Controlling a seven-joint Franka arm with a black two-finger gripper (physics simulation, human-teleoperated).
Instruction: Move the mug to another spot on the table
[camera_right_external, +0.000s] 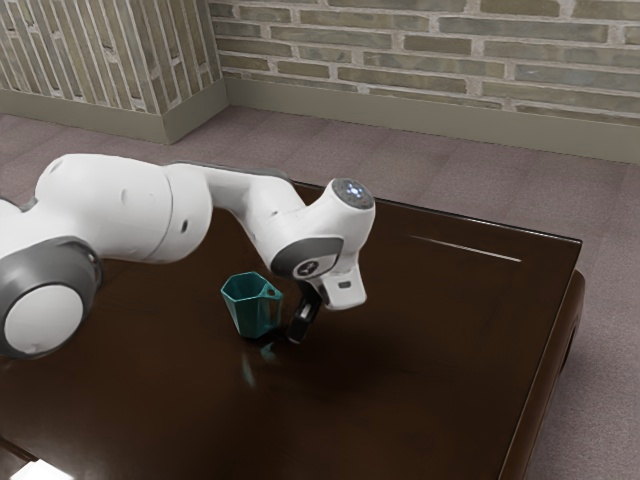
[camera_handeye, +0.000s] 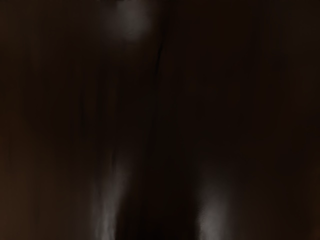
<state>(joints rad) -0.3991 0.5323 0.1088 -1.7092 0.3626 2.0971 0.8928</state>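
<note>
A teal faceted mug (camera_right_external: 250, 303) stands upright on the dark wooden table (camera_right_external: 430, 340), left of the middle in the exterior view. My black gripper (camera_right_external: 300, 324) hangs low over the table, right against the mug's right side in the exterior view; I cannot tell whether it touches the mug. The wrist view is close on the dark glossy table top (camera_handeye: 160, 120), with faint light streaks on it.
The table's right edge (camera_right_external: 545, 380) drops to a grey carpeted floor. A brick wall (camera_right_external: 420, 50) runs along the back. Bare table surface stretches to the right of and in front of the mug. My white arm (camera_right_external: 150, 215) reaches in from the left.
</note>
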